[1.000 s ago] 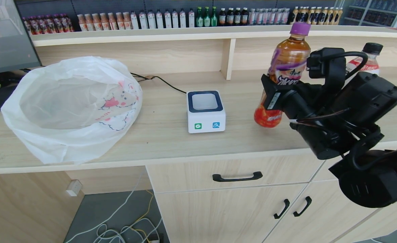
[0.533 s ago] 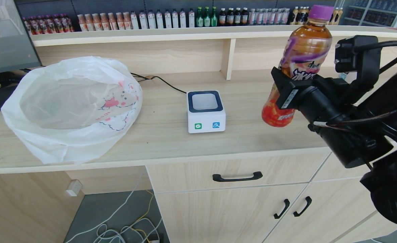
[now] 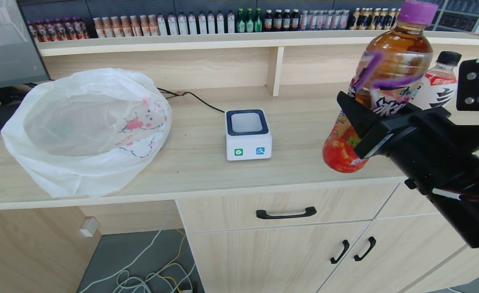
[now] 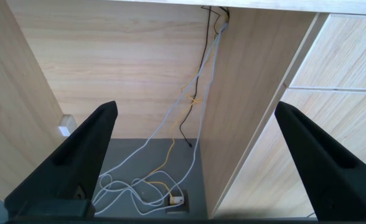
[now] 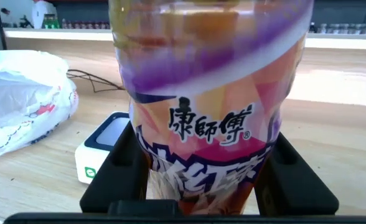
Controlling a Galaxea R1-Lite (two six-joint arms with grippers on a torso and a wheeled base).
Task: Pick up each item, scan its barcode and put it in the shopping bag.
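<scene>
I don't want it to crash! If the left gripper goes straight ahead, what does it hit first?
Probably the hanging cables, then the wooden back panel behind them, though depth is hard to judge. The left gripper is open and empty.

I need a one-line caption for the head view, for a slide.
Right gripper holds a purple-capped drink bottle; the scanner and the open shopping bag sit on the counter to its left.

A small shop, at the checkout: rows of bottled drinks (image 3: 239, 20) line the display shelves behind. The pale wooden counter (image 3: 198, 167) carries a white barcode scanner (image 3: 248, 134), an open plastic shopping bag (image 3: 84, 126) and a screen (image 3: 7, 44) at its left end.
</scene>
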